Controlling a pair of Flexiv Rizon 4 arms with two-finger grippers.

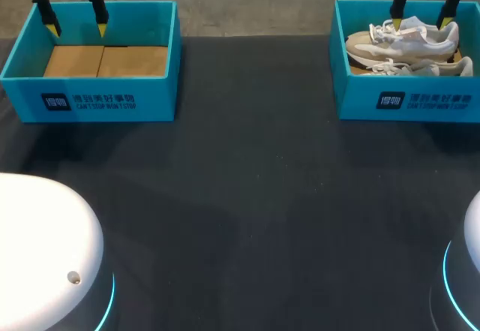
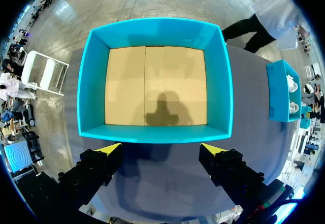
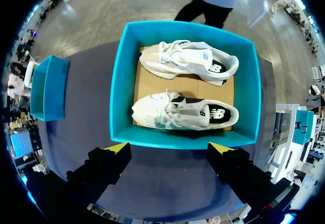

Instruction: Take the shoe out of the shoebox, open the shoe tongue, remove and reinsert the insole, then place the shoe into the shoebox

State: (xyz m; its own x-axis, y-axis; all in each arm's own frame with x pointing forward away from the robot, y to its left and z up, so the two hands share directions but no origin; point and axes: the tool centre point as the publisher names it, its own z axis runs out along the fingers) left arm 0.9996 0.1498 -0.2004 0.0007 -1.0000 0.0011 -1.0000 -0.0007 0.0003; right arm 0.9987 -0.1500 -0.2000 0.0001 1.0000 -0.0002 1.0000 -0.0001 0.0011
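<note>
Our right gripper [image 3: 168, 146], spread apart, hangs short of the nearer shoe [image 3: 185, 113]; we risk catching laces or the farther shoe [image 3: 190, 61].

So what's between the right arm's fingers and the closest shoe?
In the right wrist view, the shoebox's near blue wall and a strip of dark table lie between the right fingers and the closest shoe.

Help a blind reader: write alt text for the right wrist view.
A pair of white shoes lies in an open teal shoebox on a dark table, ahead of the right gripper, which is open and empty.
</note>
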